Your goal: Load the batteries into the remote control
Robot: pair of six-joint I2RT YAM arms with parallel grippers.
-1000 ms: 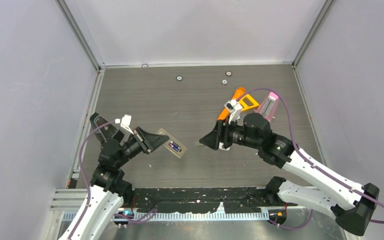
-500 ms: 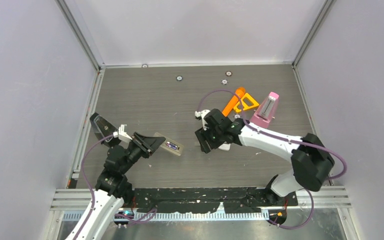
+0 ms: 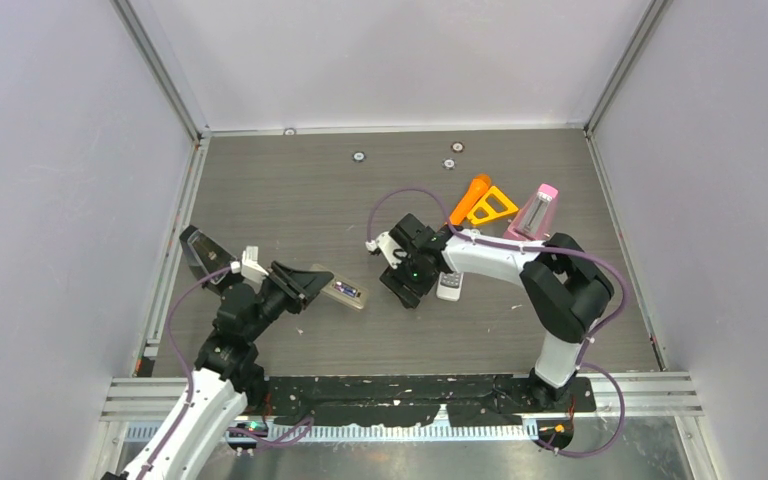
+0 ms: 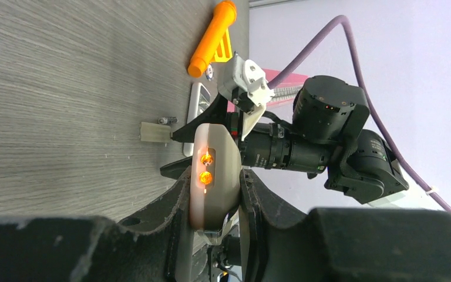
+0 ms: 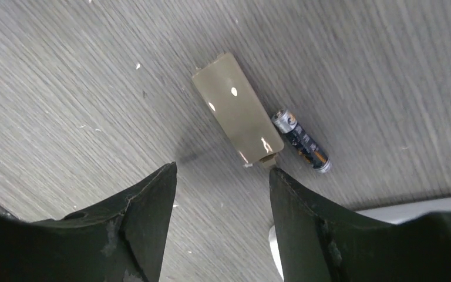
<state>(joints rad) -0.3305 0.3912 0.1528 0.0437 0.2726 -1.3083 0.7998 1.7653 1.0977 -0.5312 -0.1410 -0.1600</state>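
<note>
My left gripper (image 3: 310,283) is shut on the end of a beige remote control (image 3: 338,290), holding it above the table with its open compartment facing up. A small purplish battery (image 3: 349,293) lies in the compartment. In the left wrist view the remote (image 4: 214,170) sits clamped between both fingers. My right gripper (image 3: 403,290) is open and empty, pointing down at the table. Just beyond its fingertips (image 5: 223,169) lie the beige battery cover (image 5: 238,111) and a dark battery with silvery ends (image 5: 301,141). The green battery is out of view.
A white remote (image 3: 450,287) lies right of my right gripper. An orange marker (image 3: 470,198), a yellow triangle (image 3: 495,205) and a pink-topped object (image 3: 538,210) stand behind it. A dark wedge (image 3: 198,252) lies at the left edge.
My right arm has swung left and stretched out, its gripper now pointing down over the cover and the dark battery. My left gripper and the remote have moved lower and a little sideways.
</note>
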